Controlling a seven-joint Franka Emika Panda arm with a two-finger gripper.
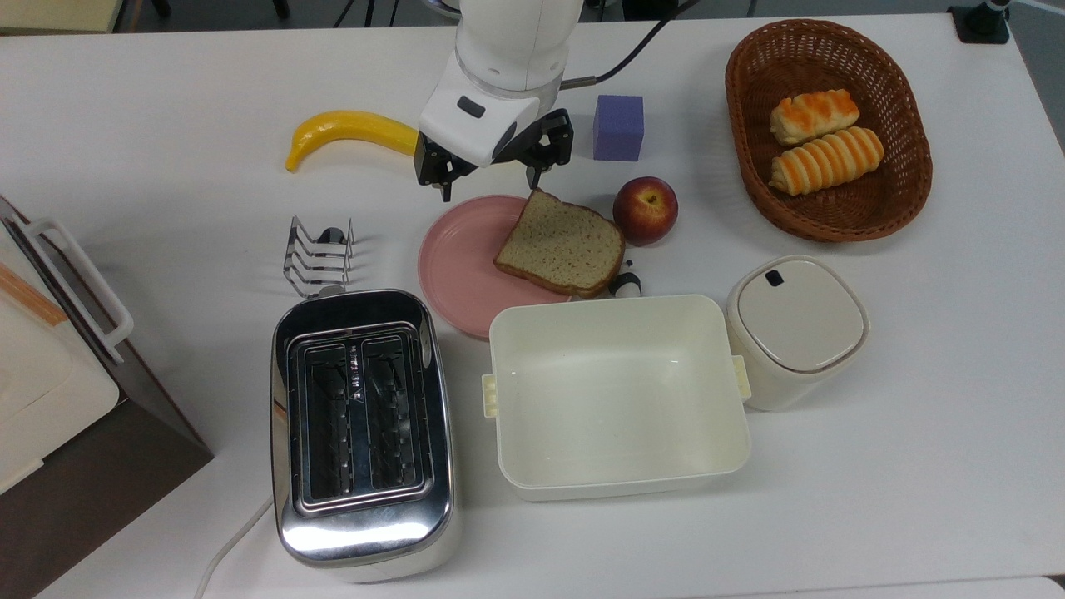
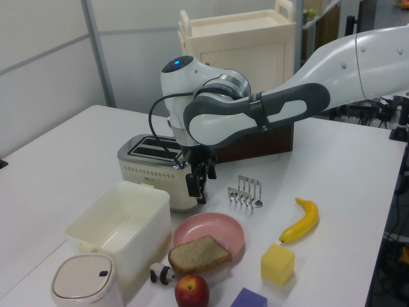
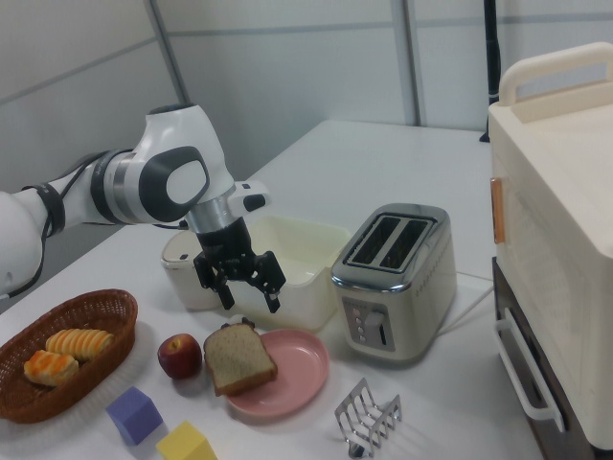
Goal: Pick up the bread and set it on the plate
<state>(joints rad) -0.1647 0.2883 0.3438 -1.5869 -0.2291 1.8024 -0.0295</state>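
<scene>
- Now the arm reaches over the table, wrist pointing down, above the plate's far edge.
- Tub sits just beside the plate; toaster is close too.
- Bread lies flat, overhanging the plate's rim toward the apple.
- Gripper hangs released, fingers spread, clear of the bread.
</scene>
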